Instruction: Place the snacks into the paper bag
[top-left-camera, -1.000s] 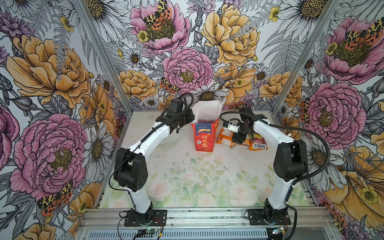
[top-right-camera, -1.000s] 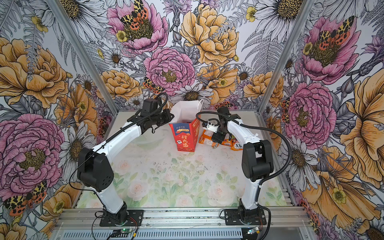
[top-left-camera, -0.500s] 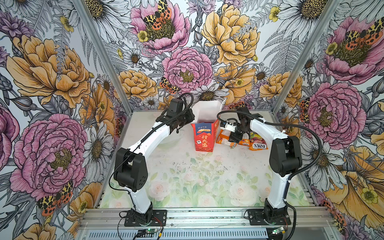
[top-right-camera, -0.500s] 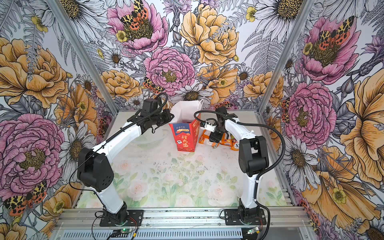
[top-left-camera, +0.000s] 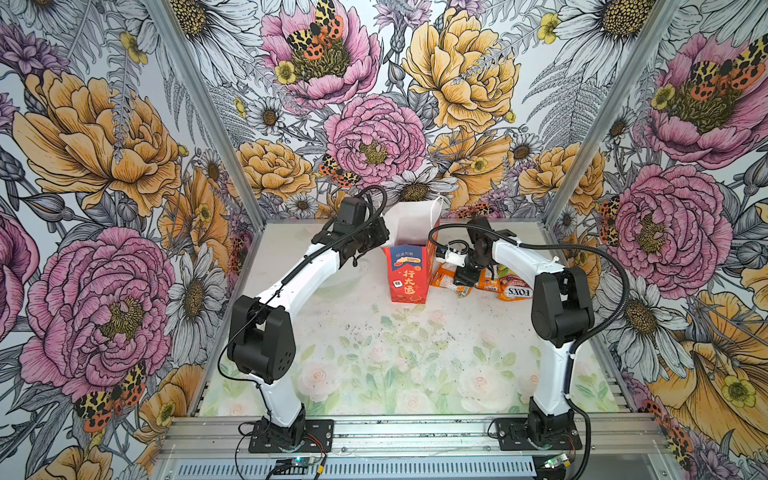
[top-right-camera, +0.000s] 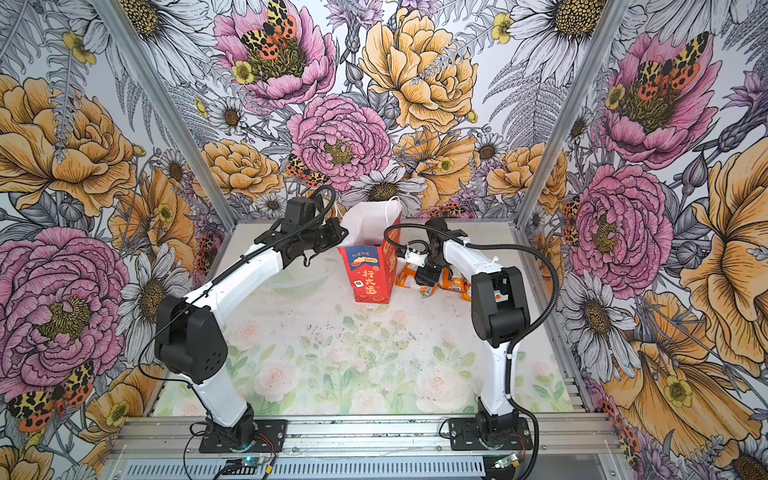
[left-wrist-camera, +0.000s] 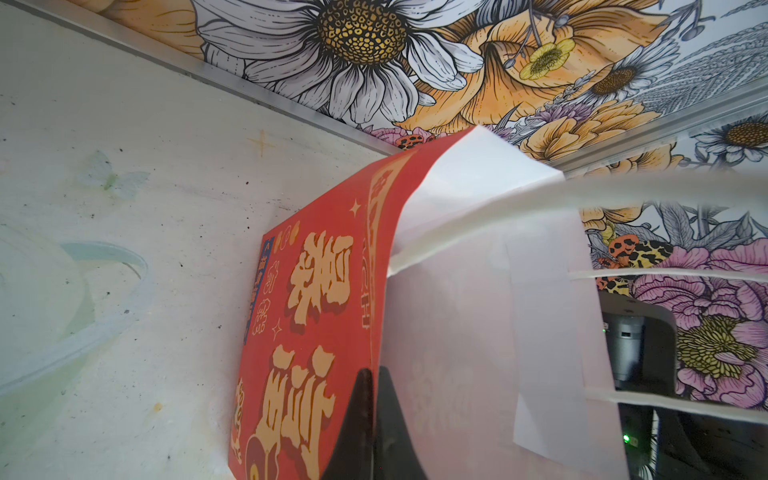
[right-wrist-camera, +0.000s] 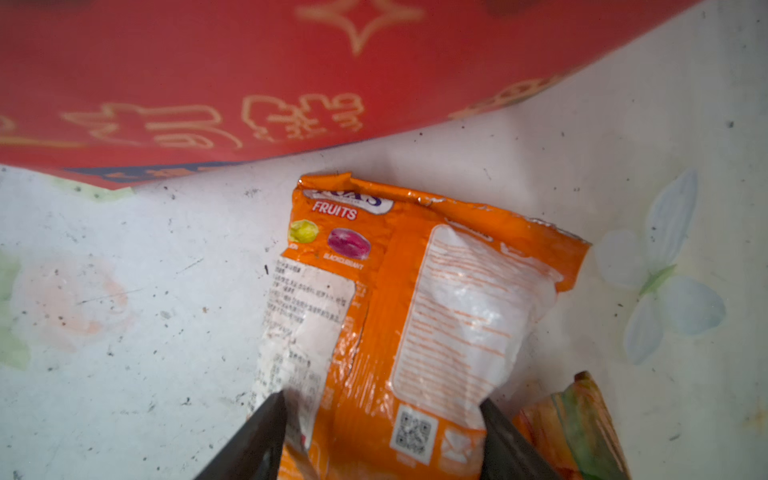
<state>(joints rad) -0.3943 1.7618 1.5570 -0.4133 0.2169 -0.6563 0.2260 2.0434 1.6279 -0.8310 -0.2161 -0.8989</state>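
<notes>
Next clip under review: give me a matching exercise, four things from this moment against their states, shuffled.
Things:
1. left hand
2. right hand
3. paper bag
4. FOX'S-lettered packet

States:
A. stands upright, mouth open
B. fingers either side of the orange FRUITS packet
C. lies flat on the table, no hand on it
D. pinched shut on the paper bag's wall

Pairs: 1-D, 2-B, 3-A, 4-C
</notes>
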